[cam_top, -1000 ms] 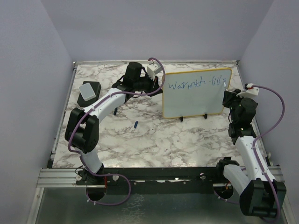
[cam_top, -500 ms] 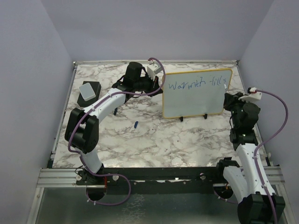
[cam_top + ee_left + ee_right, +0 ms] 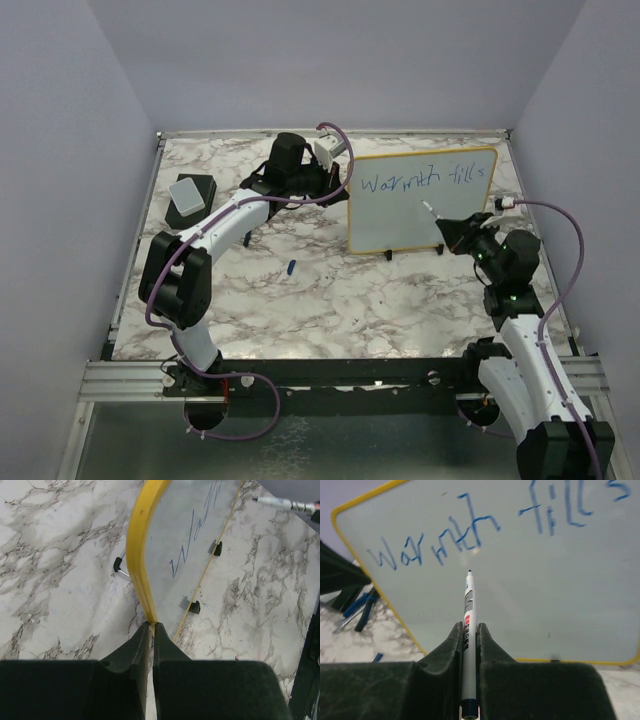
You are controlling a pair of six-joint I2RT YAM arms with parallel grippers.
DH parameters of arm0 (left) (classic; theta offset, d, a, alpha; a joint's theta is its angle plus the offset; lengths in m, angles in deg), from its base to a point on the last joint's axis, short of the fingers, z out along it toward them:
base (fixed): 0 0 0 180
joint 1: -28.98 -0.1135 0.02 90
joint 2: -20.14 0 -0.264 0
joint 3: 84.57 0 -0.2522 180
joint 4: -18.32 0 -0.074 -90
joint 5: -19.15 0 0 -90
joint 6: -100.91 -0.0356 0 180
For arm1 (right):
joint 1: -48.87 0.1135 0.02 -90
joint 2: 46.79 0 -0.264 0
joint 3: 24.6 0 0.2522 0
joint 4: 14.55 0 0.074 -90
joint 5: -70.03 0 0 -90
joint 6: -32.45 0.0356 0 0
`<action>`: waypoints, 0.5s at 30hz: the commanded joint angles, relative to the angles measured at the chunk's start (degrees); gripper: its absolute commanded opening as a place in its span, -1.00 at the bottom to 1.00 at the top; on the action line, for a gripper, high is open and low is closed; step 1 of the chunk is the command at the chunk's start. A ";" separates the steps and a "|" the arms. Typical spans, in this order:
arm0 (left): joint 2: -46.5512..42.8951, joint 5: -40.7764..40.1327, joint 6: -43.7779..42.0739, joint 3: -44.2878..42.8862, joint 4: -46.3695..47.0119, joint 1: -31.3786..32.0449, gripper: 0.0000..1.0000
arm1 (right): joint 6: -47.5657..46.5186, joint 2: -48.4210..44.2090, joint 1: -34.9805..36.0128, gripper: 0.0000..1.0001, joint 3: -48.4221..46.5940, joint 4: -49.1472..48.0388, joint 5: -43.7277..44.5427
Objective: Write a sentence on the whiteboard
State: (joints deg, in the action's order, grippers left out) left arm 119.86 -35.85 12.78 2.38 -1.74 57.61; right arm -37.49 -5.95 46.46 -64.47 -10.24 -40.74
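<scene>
The whiteboard (image 3: pixel 390 220) stands upright on the marble counter (image 3: pixel 330 300), upper right of centre in the top view. Its blue sentence (image 3: pixel 422 181) reads "Warmth fills" along the top. The left fingers (image 3: pixel 141 639) pinch its yellow frame. The right fingers (image 3: pixel 451 647) pinch a marker (image 3: pixel 468 611), tip near the board under "Warmth".

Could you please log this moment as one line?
left claw shut on whiteboard edge | right claw shut on marker | sentence: "Warmth fills" written

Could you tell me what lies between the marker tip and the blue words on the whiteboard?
Only bare whiteboard, seen in the right wrist view; the marker points just below the words.
</scene>
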 commanded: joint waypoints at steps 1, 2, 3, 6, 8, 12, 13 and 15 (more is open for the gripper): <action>-0.49 -1.38 0.24 -1.49 -0.98 0.65 -1.00 | 0.11 0.26 7.20 -0.98 3.26 -4.64 -4.96; -0.45 -1.35 0.24 -1.49 -0.95 0.67 -1.00 | -0.19 0.48 9.48 -0.98 3.56 -5.47 -3.69; -0.39 -1.36 0.17 -1.49 -1.05 0.64 -1.00 | -0.29 0.87 12.50 -0.98 3.87 -6.21 -2.39; -0.20 -1.49 -0.10 -1.57 -1.44 0.64 -1.00 | -0.51 3.44 17.50 -0.98 4.34 -8.68 1.63; -0.22 -1.67 -0.32 -1.62 -1.63 0.65 -1.00 | -0.70 5.17 19.78 -0.98 4.69 -10.86 3.79; -0.17 -1.87 -0.54 -1.66 -1.84 0.64 -1.00 | -1.00 8.97 24.12 -0.98 4.84 -15.81 8.17; -0.16 -1.87 -0.53 -1.66 -1.84 0.65 -1.00 | -1.28 9.91 25.17 -0.98 4.79 -16.98 9.50; -0.05 -1.87 -0.55 -1.66 -1.84 0.65 -1.00 | -1.54 11.85 26.77 -0.98 4.64 -19.32 11.48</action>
State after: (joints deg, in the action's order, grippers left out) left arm 119.86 -36.41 12.98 2.27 -2.03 57.67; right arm -37.86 3.39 70.55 -60.36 -22.16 -35.58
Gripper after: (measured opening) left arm 0.067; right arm 0.100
